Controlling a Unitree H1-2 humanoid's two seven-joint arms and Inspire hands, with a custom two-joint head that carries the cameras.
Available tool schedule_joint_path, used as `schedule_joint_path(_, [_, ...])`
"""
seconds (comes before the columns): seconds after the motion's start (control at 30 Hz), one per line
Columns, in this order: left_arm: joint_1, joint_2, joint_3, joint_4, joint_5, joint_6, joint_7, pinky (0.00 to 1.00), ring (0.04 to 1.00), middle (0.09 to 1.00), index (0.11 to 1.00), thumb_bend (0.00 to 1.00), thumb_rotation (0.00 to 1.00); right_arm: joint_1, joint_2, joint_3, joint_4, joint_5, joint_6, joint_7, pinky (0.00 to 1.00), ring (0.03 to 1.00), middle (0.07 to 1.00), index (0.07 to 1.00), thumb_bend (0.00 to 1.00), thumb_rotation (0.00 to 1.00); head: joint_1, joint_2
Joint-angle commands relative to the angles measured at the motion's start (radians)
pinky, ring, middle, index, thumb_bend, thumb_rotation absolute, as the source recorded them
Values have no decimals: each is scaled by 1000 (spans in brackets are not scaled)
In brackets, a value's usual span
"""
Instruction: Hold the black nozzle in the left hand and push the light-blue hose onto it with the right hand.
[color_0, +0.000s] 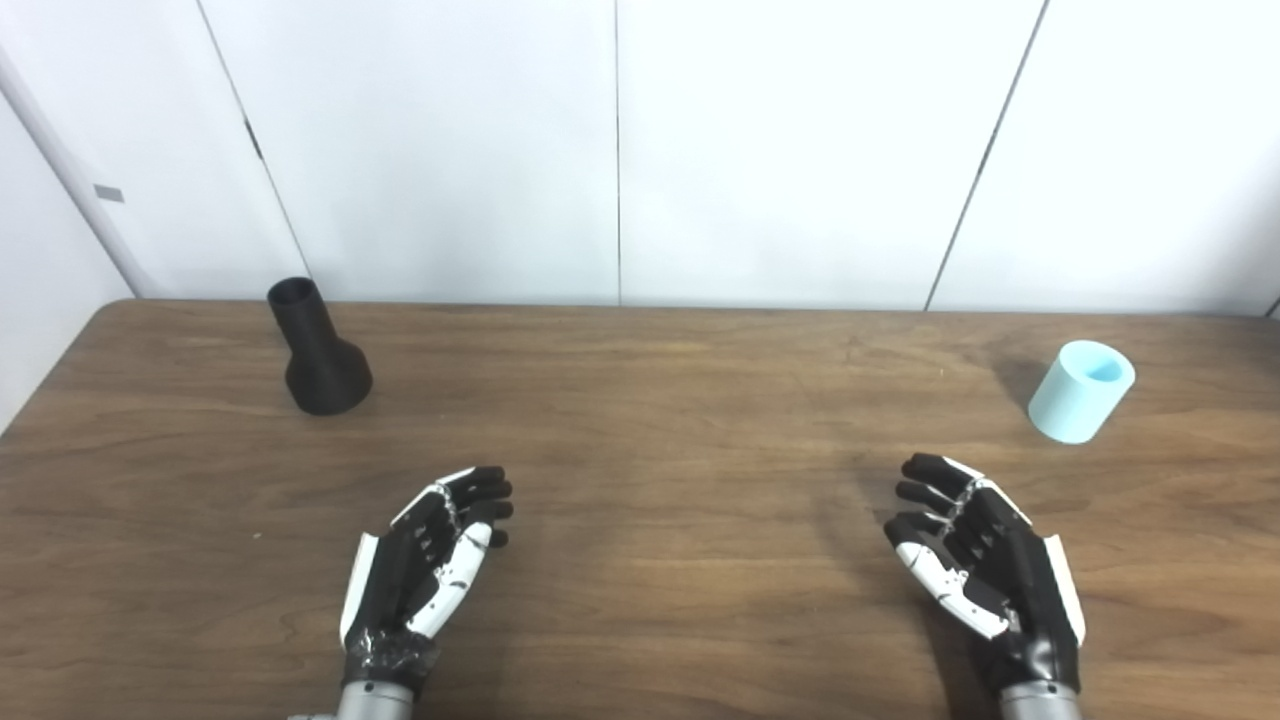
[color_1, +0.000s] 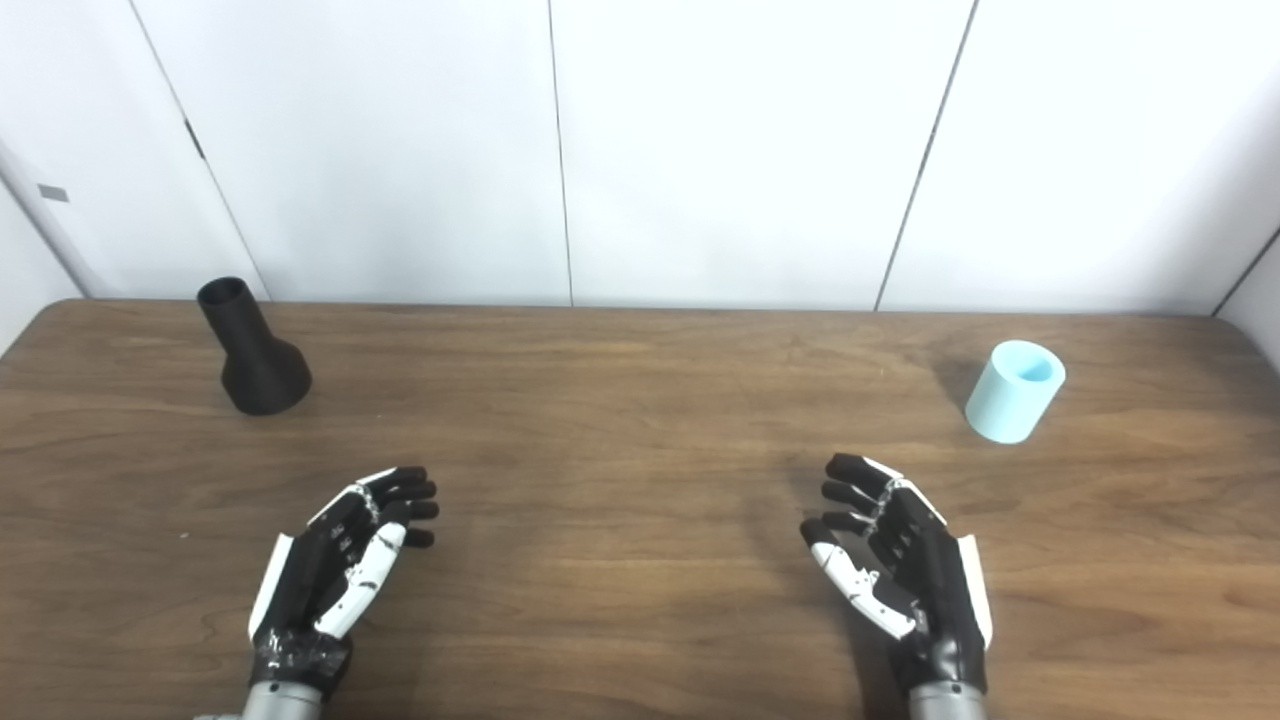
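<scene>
Fingers (color_0: 470, 490) spread, empty; black nozzle (color_0: 318, 350) bears no label.

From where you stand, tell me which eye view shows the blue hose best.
The right eye view: the blue hose stands well inside the frame, open end up. The left eye view shows the same hose whole and just as clear, only nearer the picture's right edge.

Brown wooden table (color_1: 620, 480) seen against white wall panels (color_1: 740, 150). Left hand (color_1: 335, 570) and right hand (color_1: 895, 575) are held low, fingers apart, nothing gripped. Black nozzle (color_1: 252, 350) is stood upright well beyond left fingertips (color_1: 415, 490). Light-blue hose (color_1: 1013, 391) piece is stood beyond right fingertips (color_1: 845, 470), off to their right.
</scene>
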Motion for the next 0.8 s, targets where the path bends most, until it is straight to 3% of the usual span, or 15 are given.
schedule_joint_path(0.0, [18,-1,0,-8,7,-27,6,603,689,713,697,283,383,-22,2,-3,-31,9,-12,1,618,719,731,682,266,0,2,2])
schedule_joint_path(0.5, [15,2,1,-16,22,-1,11,608,691,718,709,295,395,-25,-1,-1,-25,16,-6,5,618,717,732,683,267,0,-5,-1])
schedule_joint_path(0.57, [19,-6,15,-22,40,3,36,602,669,705,708,337,324,-21,2,-1,-27,17,-6,4,618,718,734,684,268,0,-5,1])
schedule_joint_path(0.7, [12,-48,80,-12,166,-16,182,489,553,597,610,532,103,-18,2,0,-29,5,-11,-1,616,717,732,684,265,0,-3,1])
schedule_joint_path(0.77, [4,-53,114,-2,162,-26,213,497,546,571,524,510,64,-18,1,-2,-28,4,-12,-2,613,714,730,683,263,0,7,0])
